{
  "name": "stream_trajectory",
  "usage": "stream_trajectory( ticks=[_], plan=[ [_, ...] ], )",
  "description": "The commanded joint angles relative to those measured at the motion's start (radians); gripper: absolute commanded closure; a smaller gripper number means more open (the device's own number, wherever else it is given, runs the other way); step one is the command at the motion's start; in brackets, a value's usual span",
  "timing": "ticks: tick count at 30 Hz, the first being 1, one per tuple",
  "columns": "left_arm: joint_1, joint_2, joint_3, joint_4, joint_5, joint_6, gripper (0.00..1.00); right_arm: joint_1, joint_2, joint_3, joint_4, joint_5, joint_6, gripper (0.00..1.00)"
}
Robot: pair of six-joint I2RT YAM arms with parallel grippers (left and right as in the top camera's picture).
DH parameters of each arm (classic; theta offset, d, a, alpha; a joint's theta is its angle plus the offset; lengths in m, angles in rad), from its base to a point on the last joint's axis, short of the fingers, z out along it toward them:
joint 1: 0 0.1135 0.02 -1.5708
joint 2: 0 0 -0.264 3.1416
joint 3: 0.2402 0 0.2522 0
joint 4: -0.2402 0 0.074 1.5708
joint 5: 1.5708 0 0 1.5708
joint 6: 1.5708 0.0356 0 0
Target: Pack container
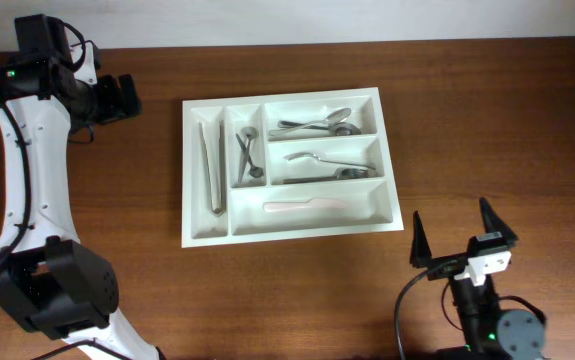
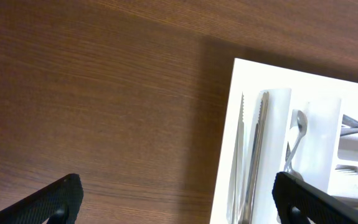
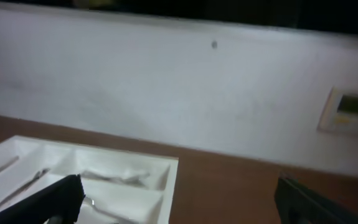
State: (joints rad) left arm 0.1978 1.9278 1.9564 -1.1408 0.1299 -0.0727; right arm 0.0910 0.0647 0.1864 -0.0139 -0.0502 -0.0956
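Observation:
The container (image 1: 297, 229), a white tray with five compartments, lies in the middle of the table. Its narrow left compartment holds metal tongs (image 1: 212, 165); beside them are small spoons (image 1: 248, 155). The long compartments hold spoons (image 1: 315, 123), forks (image 1: 329, 165) and a white knife (image 1: 307, 205). My left gripper (image 1: 125, 98) hovers off the tray's far left corner, open and empty. Its wrist view shows the gripper (image 2: 179, 205) above bare table, left of the tray. My right gripper (image 1: 457, 232) stands open near the front right, tips up, with the gripper (image 3: 182, 202) facing the far wall.
The brown wooden table (image 1: 117, 200) surrounds the tray. Beyond its far edge is a pale wall with a small wall plate (image 3: 350, 109). The left arm's white links (image 1: 27, 170) run down the table's left side.

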Motion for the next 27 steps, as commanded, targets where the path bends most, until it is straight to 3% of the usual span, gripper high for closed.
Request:
stream_trajectory(
  ticks=[1,10,27],
  plan=[
    [0.002,-0.024,0.013,0.000,0.003,-0.010,0.01,-0.008,-0.041,-0.084,0.043,0.068,0.111,0.01],
    [0.002,-0.024,0.013,-0.001,0.003,-0.010,0.01,-0.008,-0.061,-0.180,0.055,0.089,0.113,0.01],
    [0.002,-0.024,0.013,-0.001,0.003,-0.010,0.01,-0.042,-0.061,-0.181,-0.031,0.097,0.112,0.01]
  ],
)
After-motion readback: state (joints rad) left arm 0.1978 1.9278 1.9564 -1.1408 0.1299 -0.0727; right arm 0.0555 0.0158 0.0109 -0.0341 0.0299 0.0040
